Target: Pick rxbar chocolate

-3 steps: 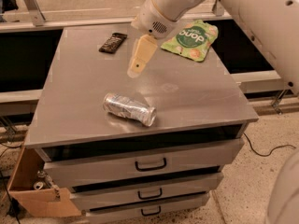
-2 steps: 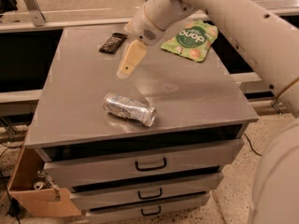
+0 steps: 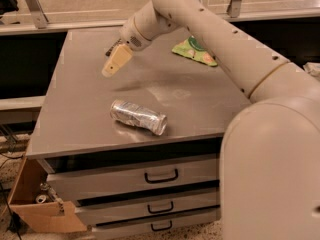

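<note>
Currently hovering with the gripper (image 3: pixel 110 69) above the bench (image 3: pixel 75 134), near its far-left corner, tipped toward the left edge; cannot tell how wide. Just behind it, toward the far edge: the rxbar chocolate (image 3: pixel 110 49), mostly hidden by the wrist. Seems to lie slantwise. Probably calls for a short reach toward the far edge.

crushed can (image 3: pixel 138 117): lying mid-front of table (image 3: pixel 200 99) | green pouch (image 3: pixel 195 51): far right | cardboard box (image 3: pixel 45 216): floor left
</note>
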Action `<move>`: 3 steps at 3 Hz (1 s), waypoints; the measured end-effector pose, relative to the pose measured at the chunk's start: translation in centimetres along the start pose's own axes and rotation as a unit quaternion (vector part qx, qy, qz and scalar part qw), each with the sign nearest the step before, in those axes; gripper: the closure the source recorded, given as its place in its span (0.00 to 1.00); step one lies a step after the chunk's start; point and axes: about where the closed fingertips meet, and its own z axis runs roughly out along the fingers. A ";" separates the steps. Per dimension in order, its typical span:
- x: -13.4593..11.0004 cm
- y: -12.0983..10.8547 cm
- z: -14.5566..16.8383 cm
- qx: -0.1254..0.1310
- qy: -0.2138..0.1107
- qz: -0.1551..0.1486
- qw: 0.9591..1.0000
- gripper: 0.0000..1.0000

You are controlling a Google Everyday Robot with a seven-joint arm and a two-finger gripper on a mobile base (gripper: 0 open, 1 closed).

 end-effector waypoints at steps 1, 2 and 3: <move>1.2 -3.7 2.2 0.028 -0.006 0.037 0.999 0.00; 2.7 -7.0 2.7 0.060 -0.024 0.077 0.995 0.00; 3.6 -9.7 3.0 0.087 -0.040 0.106 0.990 0.00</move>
